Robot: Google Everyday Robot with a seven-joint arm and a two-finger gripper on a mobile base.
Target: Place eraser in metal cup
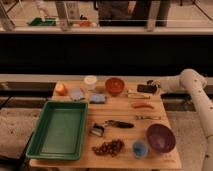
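Wooden desk [125, 112], hand [154, 85] at far right by one black eraser [145, 88], grip cannot be told, one red bowl [114, 85], one purple bowl [160, 138], one green tray [59, 129]

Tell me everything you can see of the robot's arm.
The arm is white, built of rounded tubular segments that look like smooth plastic. It runs up along the table's right side, bends at an elbow past the back right corner and reaches leftward. Its gripper sits low over the wooden table's back right area, right of the red bowl, beside a small dark object. Whether it touches anything cannot be told.
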